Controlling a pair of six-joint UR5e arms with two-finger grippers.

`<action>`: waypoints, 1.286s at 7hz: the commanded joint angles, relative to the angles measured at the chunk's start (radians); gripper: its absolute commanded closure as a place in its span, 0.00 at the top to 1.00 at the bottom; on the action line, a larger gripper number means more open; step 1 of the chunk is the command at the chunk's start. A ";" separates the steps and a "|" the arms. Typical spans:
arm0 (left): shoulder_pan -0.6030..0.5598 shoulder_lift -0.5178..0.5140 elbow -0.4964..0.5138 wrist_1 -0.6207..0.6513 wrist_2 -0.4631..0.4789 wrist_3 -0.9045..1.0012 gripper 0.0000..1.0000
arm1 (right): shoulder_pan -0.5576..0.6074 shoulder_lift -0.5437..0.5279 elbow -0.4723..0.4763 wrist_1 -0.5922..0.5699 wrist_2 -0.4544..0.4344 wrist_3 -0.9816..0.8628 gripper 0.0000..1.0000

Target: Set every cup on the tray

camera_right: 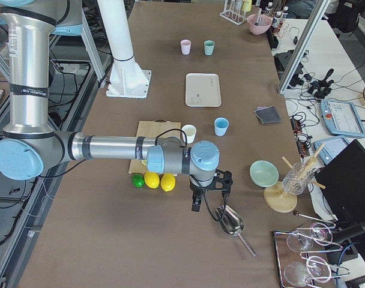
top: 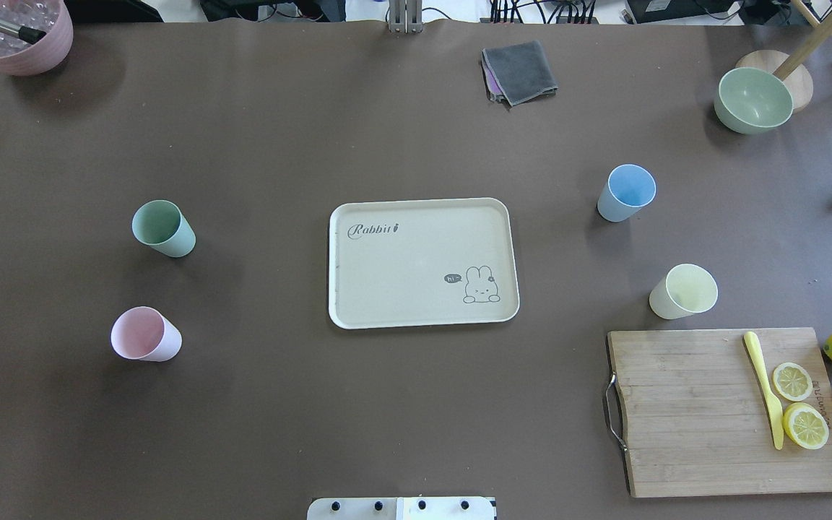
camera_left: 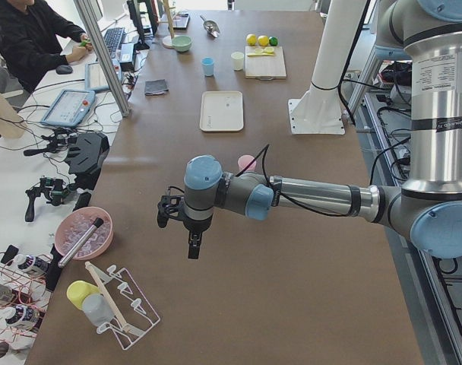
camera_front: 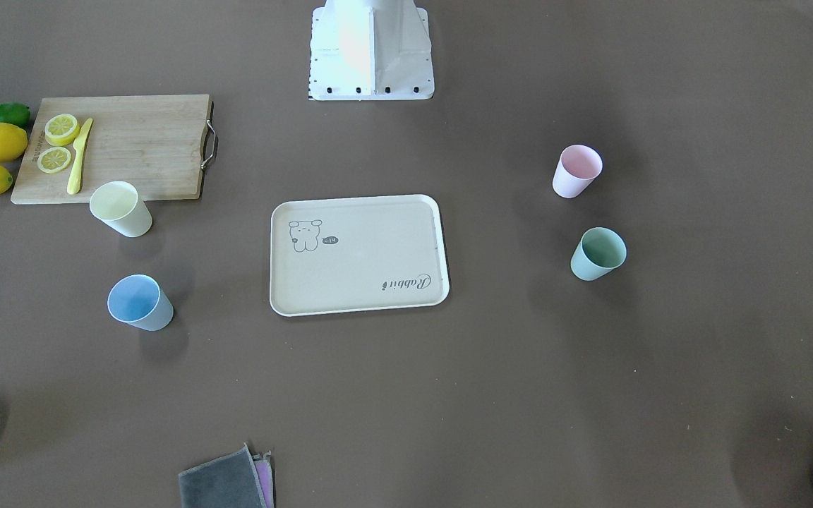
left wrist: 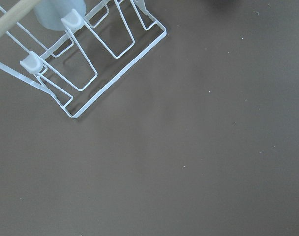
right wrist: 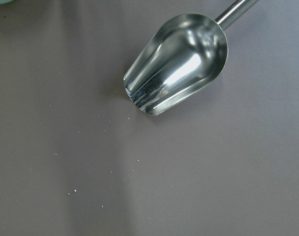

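The cream tray [top: 416, 267] lies bare at the table's middle. Four cups stand on the table around it, apart from it. The mint green cup [top: 163, 228] and the pink cup [top: 145, 334] are on my left. The light blue cup [top: 626, 193] and the pale yellow cup [top: 683, 292] are on my right. My left gripper [camera_left: 191, 245] hangs over the table's far left end, far from the cups. My right gripper [camera_right: 197, 203] hangs over the far right end. Both are open.
A bamboo board [top: 705, 412] with a knife and lemon slices lies near the yellow cup, lemons beside it. A sage bowl [top: 753, 100], grey cloth [top: 521, 72] and mauve pot [top: 19, 36] line the far edge. A wire rack [left wrist: 90, 59] is under the left wrist, a metal scoop [right wrist: 179, 64] under the right.
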State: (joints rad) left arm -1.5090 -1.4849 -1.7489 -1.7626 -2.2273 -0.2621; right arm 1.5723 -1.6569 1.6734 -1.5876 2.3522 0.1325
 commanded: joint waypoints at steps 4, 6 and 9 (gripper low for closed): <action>0.000 -0.002 0.003 0.003 0.000 -0.003 0.98 | -0.003 0.002 0.000 0.001 0.007 0.001 1.00; 0.001 -0.009 -0.008 -0.023 -0.003 -0.003 0.98 | -0.003 0.006 0.043 0.003 0.044 0.004 1.00; 0.009 -0.032 -0.004 -0.121 -0.046 -0.006 0.98 | -0.012 0.029 0.054 0.001 0.075 0.025 1.00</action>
State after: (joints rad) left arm -1.5047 -1.5082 -1.7516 -1.8329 -2.2644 -0.2668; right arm 1.5667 -1.6340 1.7405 -1.5849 2.4174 0.1441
